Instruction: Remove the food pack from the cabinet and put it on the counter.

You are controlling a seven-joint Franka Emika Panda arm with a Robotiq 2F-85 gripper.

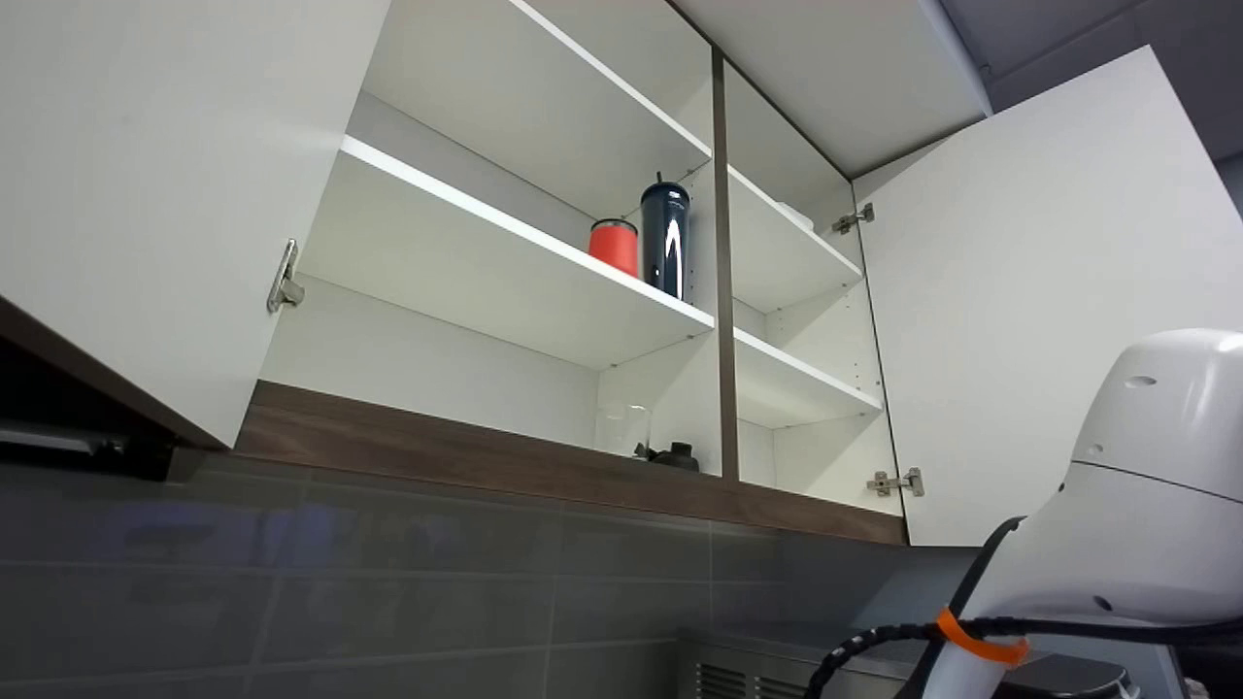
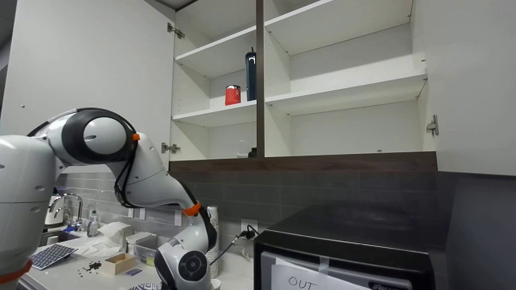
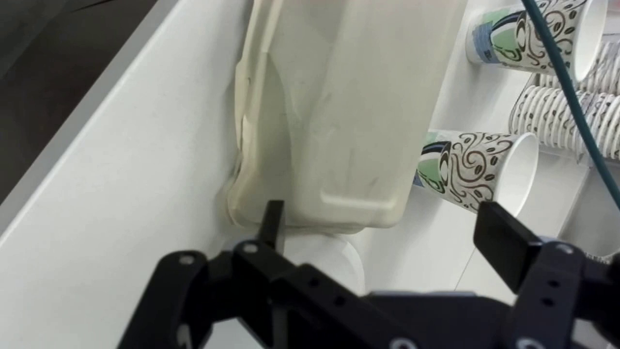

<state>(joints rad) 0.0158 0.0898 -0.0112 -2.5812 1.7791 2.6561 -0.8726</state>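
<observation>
The food pack (image 3: 363, 121), an off-white clamshell box, lies on the white counter (image 3: 121, 194) in the wrist view. Its far end runs out of the frame. My gripper (image 3: 385, 218) is open with nothing between its fingers. Its left finger overlaps the near left corner of the pack in the picture; I cannot tell if it touches. The right finger is over beside a paper cup. The white cabinet (image 1: 486, 442) stands with its doors open in both exterior views (image 2: 342, 161). The arm (image 2: 181, 241) reaches down toward the counter, and the gripper is outside both exterior views.
A paper cup (image 3: 474, 169) stands right beside the pack, with another cup (image 3: 533, 43) and stacked cups (image 3: 557, 116) beyond. A white round thing (image 3: 324, 257) lies under the gripper. A black appliance (image 2: 342, 237) stands on the counter. A red cup (image 1: 614, 248) and dark bottle (image 1: 665, 238) are shelved.
</observation>
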